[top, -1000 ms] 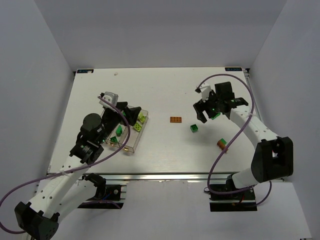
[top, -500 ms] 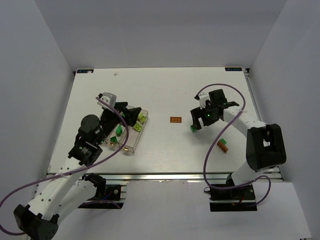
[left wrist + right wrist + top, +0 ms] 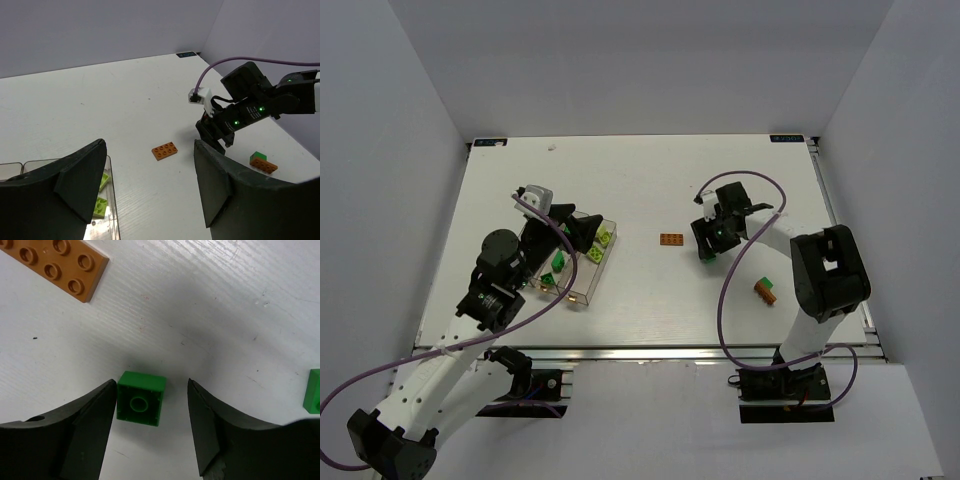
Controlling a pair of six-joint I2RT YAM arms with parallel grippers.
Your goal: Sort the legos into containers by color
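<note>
Right gripper (image 3: 708, 244) has swung in from 3 o'clock side and now sits low over green brick (image 3: 141, 398). Its jaws have narrowed but stand part open, straddling brick: one finger at its edge, other clear, nothing held yet. Brick lies at 4 o'clock of orange plate (image 3: 671, 239). You are at grasp step; closing comes next. Left gripper (image 3: 150, 167) unchanged: wide open, empty, over containers. Stack (image 3: 765, 290) waits at 4 o'clock of right gripper.

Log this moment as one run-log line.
right fingers: open, straddling small green square plastic brick on white table | left fingers: open, empty, above clear plastic bins | loose: flat orange plastic plate
</note>
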